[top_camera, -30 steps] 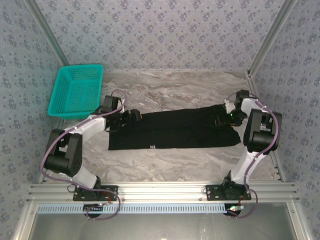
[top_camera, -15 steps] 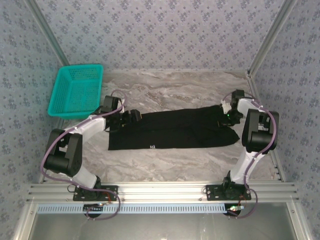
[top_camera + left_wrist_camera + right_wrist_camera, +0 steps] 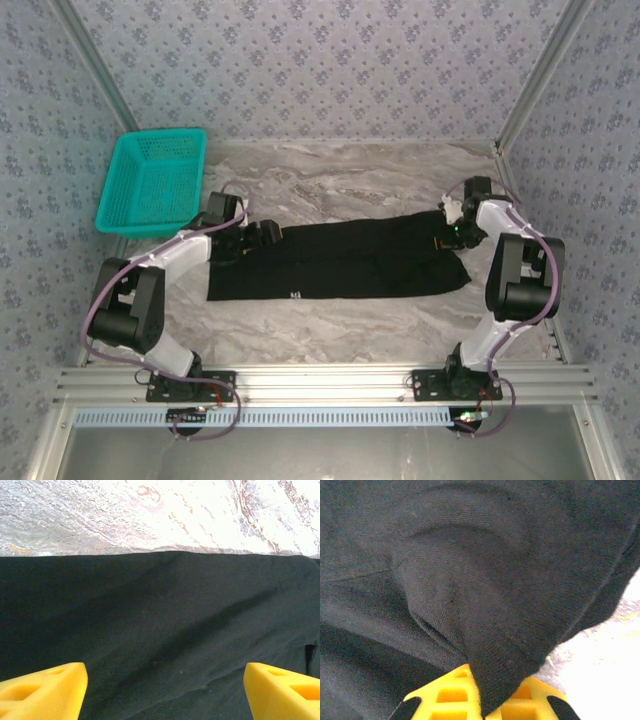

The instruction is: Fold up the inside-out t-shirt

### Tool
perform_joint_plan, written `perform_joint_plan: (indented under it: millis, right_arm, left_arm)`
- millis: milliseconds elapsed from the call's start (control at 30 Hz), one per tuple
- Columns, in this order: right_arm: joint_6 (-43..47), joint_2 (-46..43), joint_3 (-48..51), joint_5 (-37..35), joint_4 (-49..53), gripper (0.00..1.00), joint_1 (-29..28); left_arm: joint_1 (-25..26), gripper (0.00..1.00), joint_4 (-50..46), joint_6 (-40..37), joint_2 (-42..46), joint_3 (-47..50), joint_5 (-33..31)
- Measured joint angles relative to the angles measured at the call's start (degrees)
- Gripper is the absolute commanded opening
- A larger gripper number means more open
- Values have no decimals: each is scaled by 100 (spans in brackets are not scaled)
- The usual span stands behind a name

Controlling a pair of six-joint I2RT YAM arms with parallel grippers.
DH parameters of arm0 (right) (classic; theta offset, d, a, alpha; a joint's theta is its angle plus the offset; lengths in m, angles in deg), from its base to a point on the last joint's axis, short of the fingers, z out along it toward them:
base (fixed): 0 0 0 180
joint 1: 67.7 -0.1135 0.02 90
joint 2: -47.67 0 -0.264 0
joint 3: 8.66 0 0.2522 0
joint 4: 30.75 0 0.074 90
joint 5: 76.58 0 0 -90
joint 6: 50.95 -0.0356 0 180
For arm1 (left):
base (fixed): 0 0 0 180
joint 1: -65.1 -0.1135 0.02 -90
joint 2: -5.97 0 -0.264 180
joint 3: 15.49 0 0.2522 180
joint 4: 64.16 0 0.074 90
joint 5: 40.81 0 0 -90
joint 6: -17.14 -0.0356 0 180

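**Marble table, black shirt stretched between two arms**

The grey-veined marble table (image 3: 340,175) sits inside blue patterned walls, with a metal rail along its near edge where both arms are bolted. The inside-out t-shirt (image 3: 340,262) lies across the middle of the table as a long black band, plain side up, with a small white mark at its near hem.

The left arm folds its elbow out toward the left wall and sends its forearm up and to the right, putting the left gripper (image 3: 262,234) at the shirt's far left corner. In the left wrist view its yellow fingers (image 3: 42,690) stand spread wide over flat black cloth. Whether they touch the cloth I cannot tell.

The right arm rises from its base with its elbow close to the right frame post. Its wrist bends back toward the shirt's far right corner. There the right gripper (image 3: 450,232) has its fingers pressed together on a raised fold of the cloth, which hangs down between the yellow pads (image 3: 445,696).

The shirt's near edge runs straight; its right end is bunched. Bare marble lies open behind the shirt up to the back wall, with a narrower strip between hem and rail. A teal basket (image 3: 150,180) sits in the far left corner, apart from the shirt and near the left wrist.
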Motion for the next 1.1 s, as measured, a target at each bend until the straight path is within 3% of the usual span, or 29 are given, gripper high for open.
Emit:
perform_joint_plan:
  millis: [267,633,833,1100]
  right_arm:
    - [-87,-52,-216,-960,514,0,44]
    - [144,605,-1307,-3156,1080,0,284]
    - [474,813,-2170,-4089,1233,0,216]
    - [678,876,-2437,-4798,1495,0,-140]
  left_arm:
    - [0,82,-9,0,0,0,-79]
    - [28,78,-310,-48,-437,-315,-251]
    - [470,77,-424,-109,-732,-566,-254]
    - [909,75,-544,-111,-1060,-745,-232]
